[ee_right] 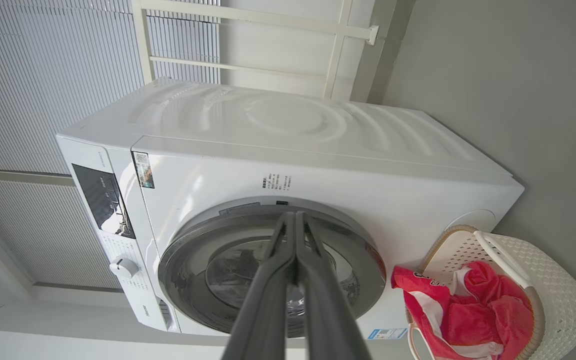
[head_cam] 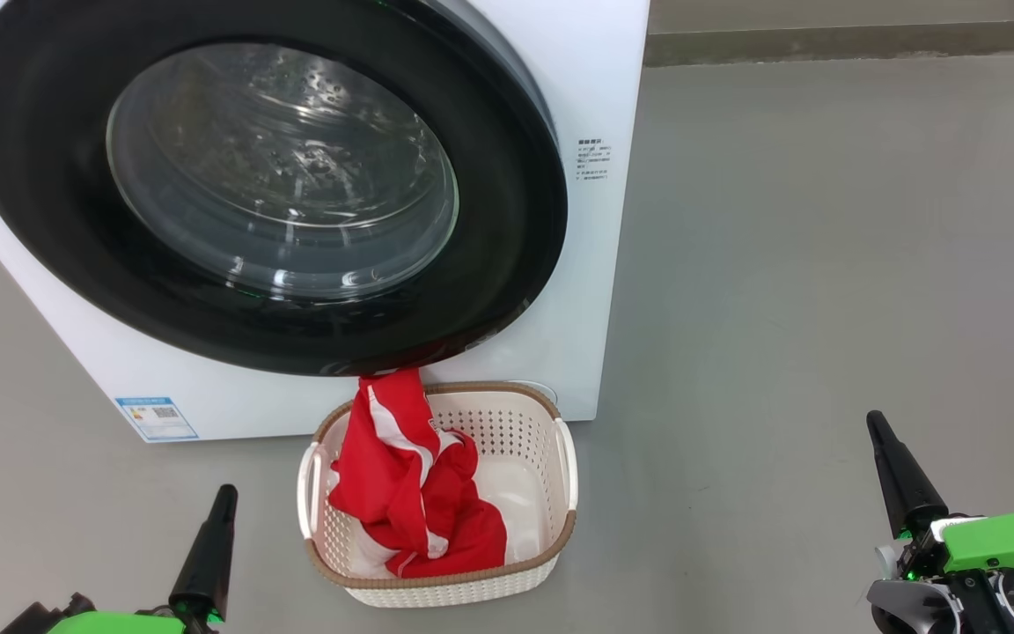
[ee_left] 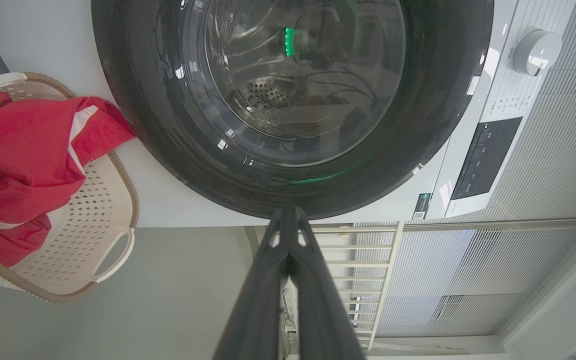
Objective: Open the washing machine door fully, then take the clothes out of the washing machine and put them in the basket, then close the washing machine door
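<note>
Left hand (head_cam: 224, 497) clenched shut, holds nothing, near basket (head_cam: 570, 519). Right hand (head_cam: 875, 421) clenched shut too, empty, well apart from basket. Red clothes (head_cam: 401, 493) lie in basket, just in front of washing machine (head_cam: 586, 291). Washing machine door (head_cam: 49, 220) closed.

Washing machine (head_cam: 577, 291): white front-loader standing on the grey floor (head_cam: 824, 264), with small printed labels on its front. Door (head_cam: 507, 220): large and round, with a glossy black rim and bulging clear glass; it lies against the machine's front and appears closed, and the perforated steel drum (head_cam: 296, 158) shows through it. Basket (head_cam: 472, 590): cream perforated plastic with a brown woven-look rim and side handles, upright on the floor just before the machine, below the door. Clothes (head_cam: 393, 493): red fabric with white stripes, heaped in the basket's left half, one end draped over its far rim.
</note>
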